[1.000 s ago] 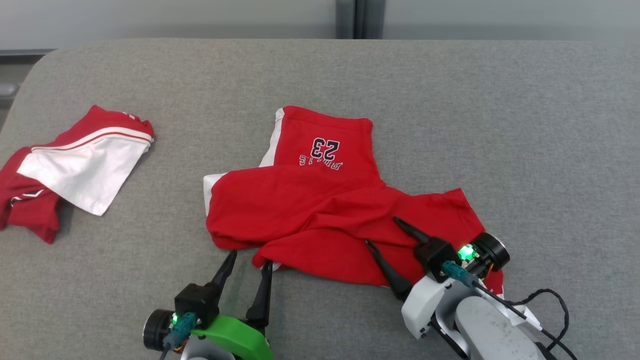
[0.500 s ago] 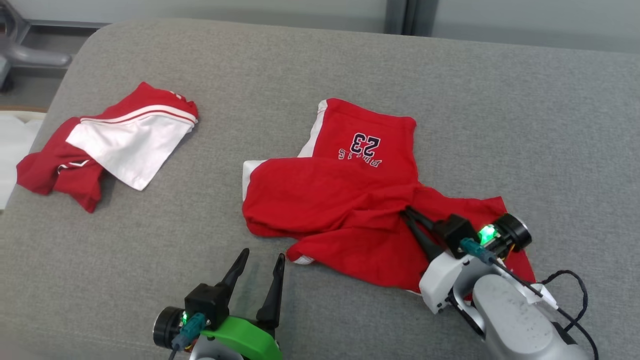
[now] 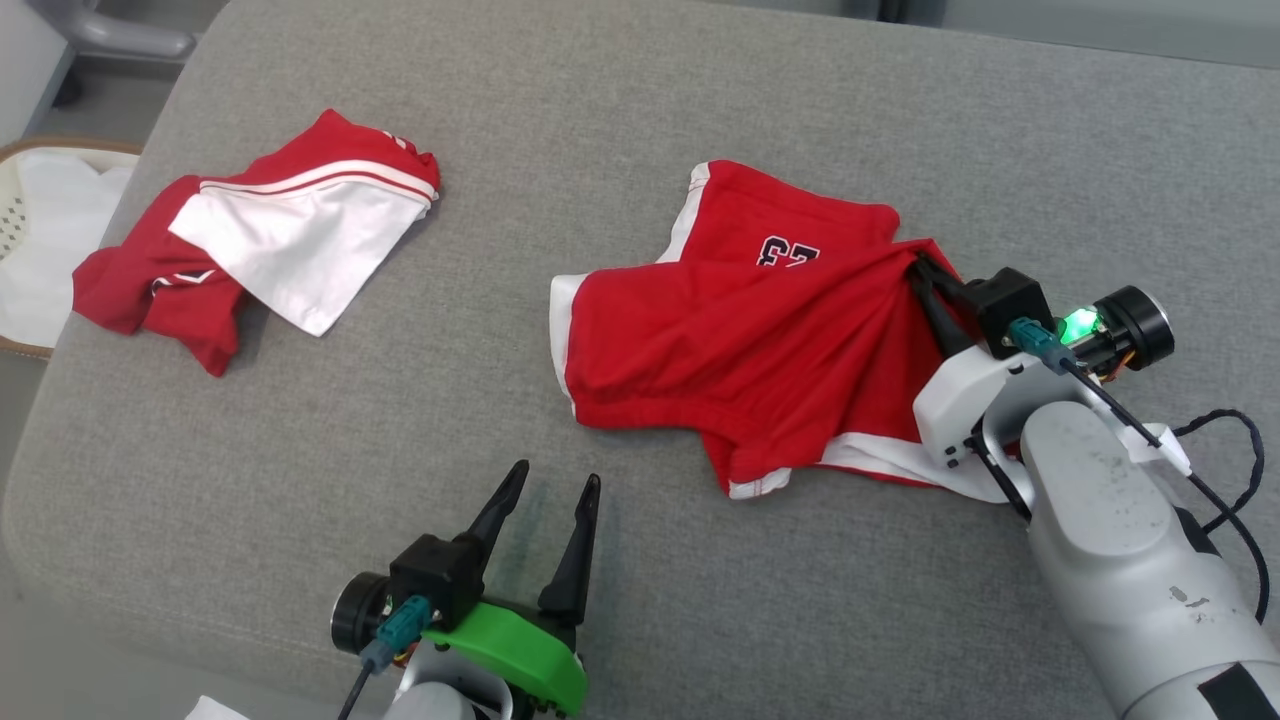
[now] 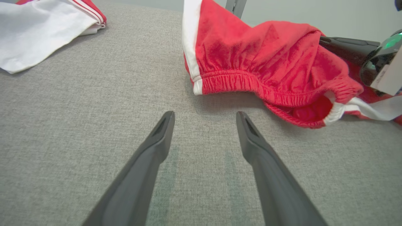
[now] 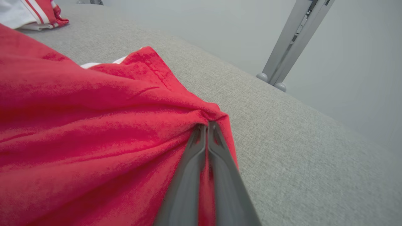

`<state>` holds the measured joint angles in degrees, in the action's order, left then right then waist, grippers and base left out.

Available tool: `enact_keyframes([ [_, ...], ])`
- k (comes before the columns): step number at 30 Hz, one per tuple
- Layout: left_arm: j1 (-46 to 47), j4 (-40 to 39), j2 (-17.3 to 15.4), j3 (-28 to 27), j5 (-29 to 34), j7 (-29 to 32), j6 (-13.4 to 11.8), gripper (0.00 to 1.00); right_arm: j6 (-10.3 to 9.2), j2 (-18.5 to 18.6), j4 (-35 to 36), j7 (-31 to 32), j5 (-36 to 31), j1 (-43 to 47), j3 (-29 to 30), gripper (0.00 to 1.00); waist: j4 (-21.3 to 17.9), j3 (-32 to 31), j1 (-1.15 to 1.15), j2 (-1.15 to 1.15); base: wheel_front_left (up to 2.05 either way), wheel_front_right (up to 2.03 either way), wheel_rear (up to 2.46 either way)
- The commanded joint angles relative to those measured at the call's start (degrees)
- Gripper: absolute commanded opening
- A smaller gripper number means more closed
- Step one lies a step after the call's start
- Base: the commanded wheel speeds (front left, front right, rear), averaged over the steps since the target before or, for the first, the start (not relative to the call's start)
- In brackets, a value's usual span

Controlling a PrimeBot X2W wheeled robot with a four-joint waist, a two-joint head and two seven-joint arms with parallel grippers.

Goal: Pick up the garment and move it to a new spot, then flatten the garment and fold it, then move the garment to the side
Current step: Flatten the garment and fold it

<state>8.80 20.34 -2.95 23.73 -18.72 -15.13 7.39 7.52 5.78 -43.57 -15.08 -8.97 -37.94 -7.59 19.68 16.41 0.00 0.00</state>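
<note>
Two tools at a grey surface (image 3: 700,90), red shorts (image 3: 720,350) lying mid-right.
Spread a second ago, right tool (image 3: 915,265) now pressed together, pinching a fold of the shorts, drawn up across the printed number (image 3: 790,252); left tool (image 3: 556,472) spread, empty, near the waistband (image 4: 232,80).

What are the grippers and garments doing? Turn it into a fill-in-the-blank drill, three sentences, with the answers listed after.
1. The right gripper is ____ on a bunched fold of the red shorts.
2. The left gripper hovers over the grey surface with its fingers ____ and nothing between them.
3. The red-and-white garment lies on the robot's ____ side of the red shorts.

Missing words: shut; open; left
</note>
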Motion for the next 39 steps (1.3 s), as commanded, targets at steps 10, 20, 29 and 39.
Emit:
enact_keyframes([
  [10,1.61,-0.01,-0.01,1.0,-0.89,-0.01,0.15,1.0,-0.06,-1.61,-2.31,-0.13,-4.35,-0.65,6.42,1.0,-0.42,-0.06,0.0,0.0,0.0,0.0,0.0],
  [20,-2.4,0.03,-0.06,-1.19,1.4,-0.01,0.15,1.0,-0.06,-2.78,14.2,-0.13,2.05,12.38,7.96,1.0,-7.37,-6.88,0.0,0.0,0.0,0.0,0.0],
  [29,-6.22,-0.29,-1.14,3.13,0.92,-0.01,0.15,1.0,-0.06,-2.8,19.95,-0.13,6.3,25.53,7.81,1.0,-13.88,-11.63,0.0,0.0,0.0,0.0,0.0],
  [39,-3.51,1.05,-0.91,5.54,-1.17,-0.01,0.15,1.0,-0.06,-2.77,21.75,-0.13,8.81,28.09,6.08,1.0,-20.09,-9.61,0.0,0.0,0.0,0.0,0.0],
])
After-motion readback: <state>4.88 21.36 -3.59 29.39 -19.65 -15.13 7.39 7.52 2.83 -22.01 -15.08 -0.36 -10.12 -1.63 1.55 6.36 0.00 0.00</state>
